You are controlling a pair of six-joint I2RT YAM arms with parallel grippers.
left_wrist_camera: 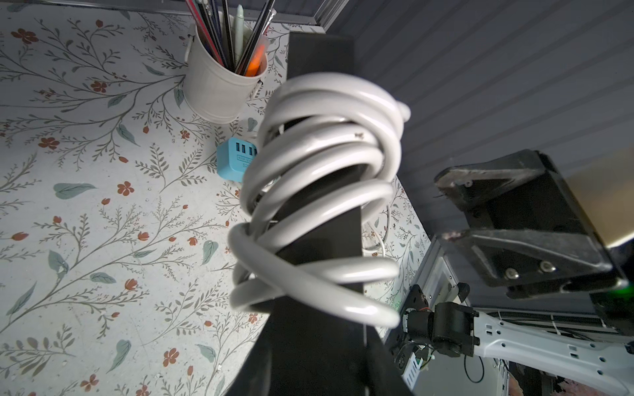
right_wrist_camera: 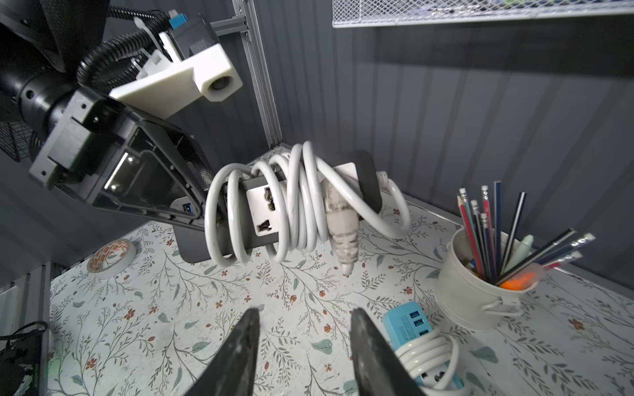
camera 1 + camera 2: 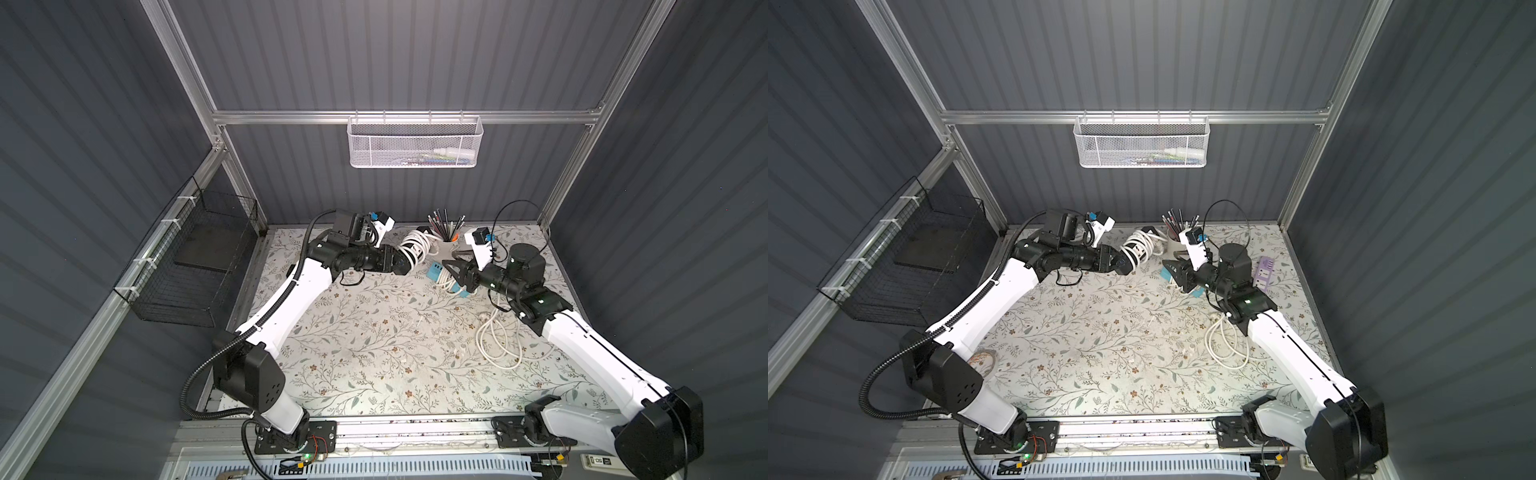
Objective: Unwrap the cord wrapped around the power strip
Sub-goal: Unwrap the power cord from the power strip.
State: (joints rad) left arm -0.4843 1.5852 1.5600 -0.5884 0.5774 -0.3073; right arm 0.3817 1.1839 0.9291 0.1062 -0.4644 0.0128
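Right wrist view: the power strip [image 2: 264, 212] hangs in the air above the desk [image 2: 171, 308], clamped at 1 end by the left tool [image 2: 192, 192], whose jaws are closed on the strip's black body. The strip's long axis runs crosswise in front of the right tool [image 2: 304, 313], from the left tool's grip out toward the pencil cup [image 2: 477, 291]. The right tool sits lower and short of the strip, its 2 jaws partly apart with nothing between them, only bare desk showing in the gap.

In both top views the strip lies between the 2 arms near the back wall. The left tool [image 3: 397, 264] is on it and the right tool [image 3: 449, 257] is close but apart from it. The right tool is the free one, so I judge the unwinding falls to it.

The cord [image 2: 302, 205] is white, thick and glossy, coiled in several turns around the strip's middle, tight and bunched over the white socket face. 1 looser loop bows out past the far end. A moulded end piece [image 2: 341, 226], probably the plug, dangles below the coil and looks like the easiest part to catch. The cord looks stiff and likely to spring back.

A blue power strip [image 2: 408, 320] with its own wound cord lies on the desk right under the right tool.
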